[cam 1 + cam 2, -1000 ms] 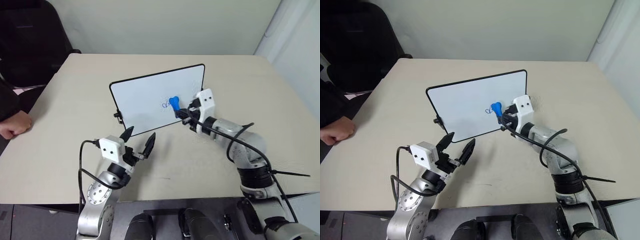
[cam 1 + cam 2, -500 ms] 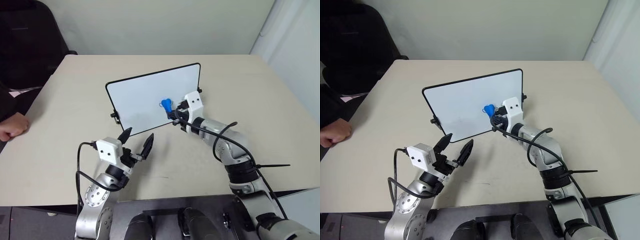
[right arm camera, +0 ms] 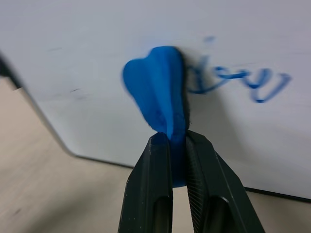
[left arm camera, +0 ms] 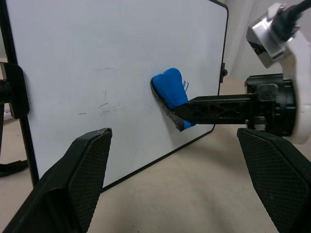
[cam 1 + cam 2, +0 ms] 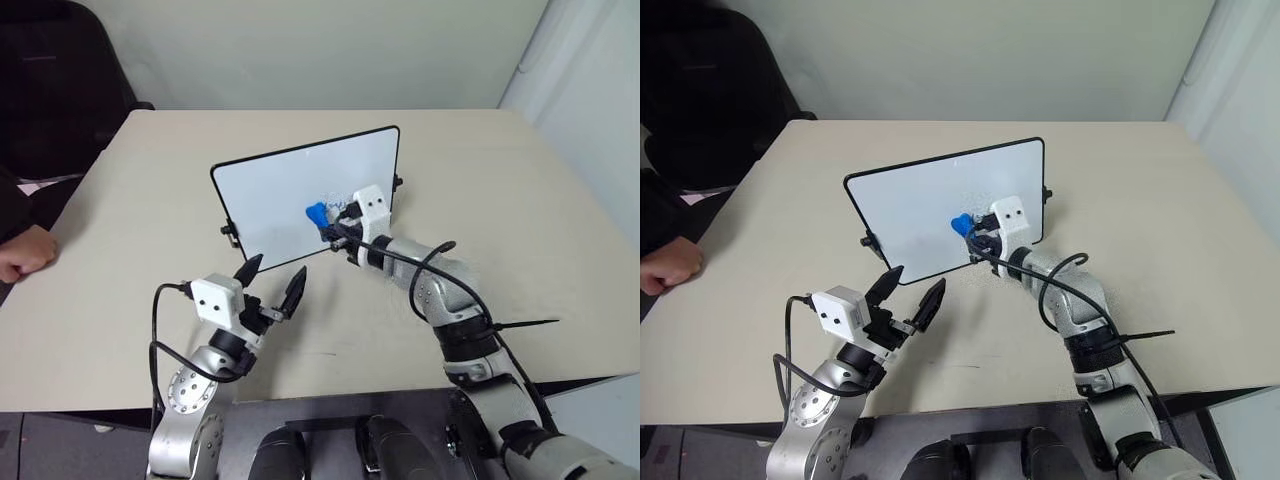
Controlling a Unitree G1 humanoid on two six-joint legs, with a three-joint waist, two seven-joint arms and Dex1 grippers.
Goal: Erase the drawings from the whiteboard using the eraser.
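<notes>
Right gripper (image 3: 177,145), frame centre in the head views, clenched on the blue eraser (image 3: 158,94), whose head protrudes beyond the fingertips and presses against the whiteboard (image 5: 280,195). Blue drawings (image 3: 243,80) lie just beside the eraser, on the side nearer the gripper's arm. The whiteboard stands upright on the counter (image 5: 130,230) at upper centre. Left gripper (image 5: 272,282), lower left of centre, released and empty, near the board's lower edge but apart from it.
</notes>
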